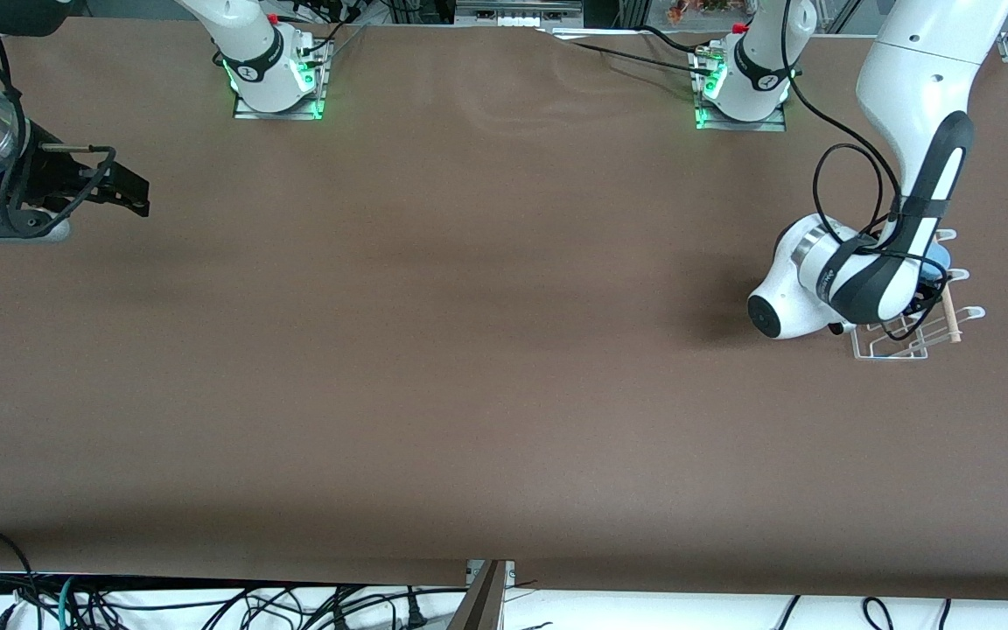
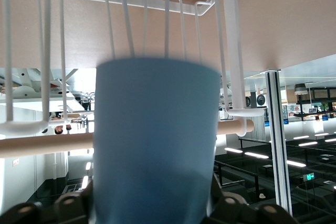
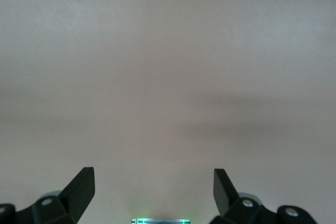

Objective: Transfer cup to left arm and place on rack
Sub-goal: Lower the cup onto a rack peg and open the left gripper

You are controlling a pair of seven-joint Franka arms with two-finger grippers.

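- The left gripper (image 2: 152, 211) has its jaws opening around the smooth, tapered, light blue plastic cup (image 2: 155, 145), which has no handle.
- The cup hangs over the small white wire rack (image 1: 906, 337), close against its upright prongs and light wooden dowel (image 2: 42, 144).
- The rack stands on the brown counter (image 1: 469, 350) at the left arm's end.
- The right gripper (image 3: 153, 190) waits over bare counter at the right arm's end, jaws spread wide and empty.

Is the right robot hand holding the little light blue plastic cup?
No. The right gripper is open with only bare table under it, while the light blue plastic cup sits in the left gripper.
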